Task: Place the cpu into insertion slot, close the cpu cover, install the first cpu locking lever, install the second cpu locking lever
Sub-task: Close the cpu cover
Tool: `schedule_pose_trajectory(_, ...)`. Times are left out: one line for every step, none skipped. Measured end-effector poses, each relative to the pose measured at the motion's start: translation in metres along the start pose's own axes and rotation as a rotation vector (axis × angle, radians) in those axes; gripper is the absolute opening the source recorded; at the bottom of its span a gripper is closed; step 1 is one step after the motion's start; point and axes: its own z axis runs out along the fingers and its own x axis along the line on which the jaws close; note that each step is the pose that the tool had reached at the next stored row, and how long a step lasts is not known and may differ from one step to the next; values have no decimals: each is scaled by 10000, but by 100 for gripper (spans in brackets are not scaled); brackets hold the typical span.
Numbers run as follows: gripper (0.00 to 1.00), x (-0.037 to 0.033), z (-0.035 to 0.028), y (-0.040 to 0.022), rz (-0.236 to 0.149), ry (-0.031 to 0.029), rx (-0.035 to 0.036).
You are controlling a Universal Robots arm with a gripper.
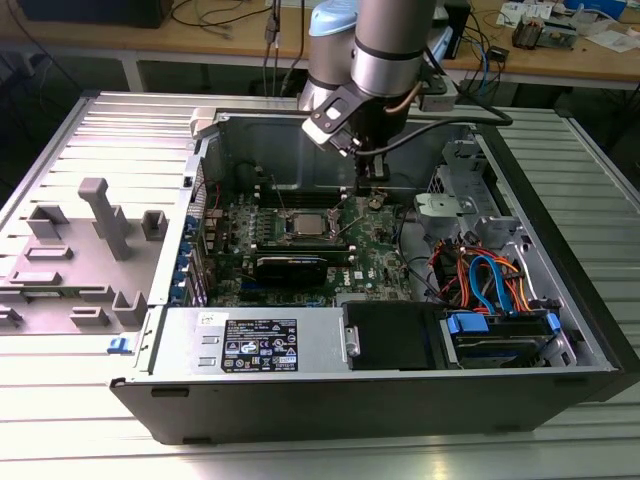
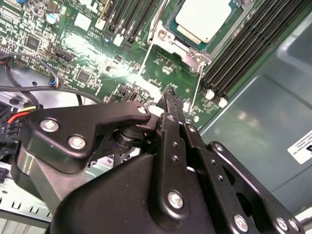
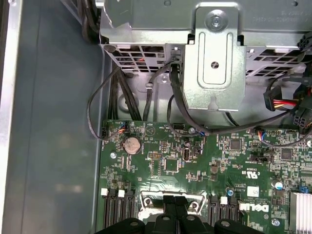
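My fingers [image 2: 170, 114] were pressed together, and I saw nothing held between them. They hung low inside the open computer case [image 1: 300, 400], their tips just above the motherboard [image 2: 87, 58].

The cpu [image 2: 204, 17] lay flat in its socket on that board with its dull silver top facing up. It was apart from my fingers and not touched by them. In the second wrist view my fingertips stood just off one corner of the socket. A thin wire lever [image 2: 197, 90] ran close beside them, and a second wire lever [image 2: 145, 58] slanted away along the socket's other side. The cpu cover [image 2: 186, 47] showed as a silver frame edging the chip. I could not tell whether it lay fully shut. Dark memory slots [image 2: 243, 48] flanked the socket.

In the exterior view my fingers [image 1: 372, 180] were near the cpu [image 1: 305, 225], on the exterior view's right of it. In the first wrist view my fingers [image 3: 169, 214] pointed toward a coin battery [image 3: 131, 144] and a metal drive cage [image 3: 214, 63] beyond it. The case rested on a ribbed metal counter [image 1: 60, 430].
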Motion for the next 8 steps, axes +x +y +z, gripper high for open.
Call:
schedule_pose_trajectory(11,-1,3,22,2,0,-1)
schedule_pose_trajectory(11,-2,7,37,1,3,-2)
schedule_pose_trajectory(11,-3,11,51,1,1,-1)
schedule_pose_trajectory(11,-6,17,82,0,-1,-1)
schedule_pose_trajectory(11,-8,25,125,-1,-1,0)
schedule_pose_trajectory(11,-9,33,145,1,1,0)
schedule_pose_trajectory(11,-10,42,159,0,-1,0)
schedule_pose_trajectory(11,-12,63,169,0,-2,0)
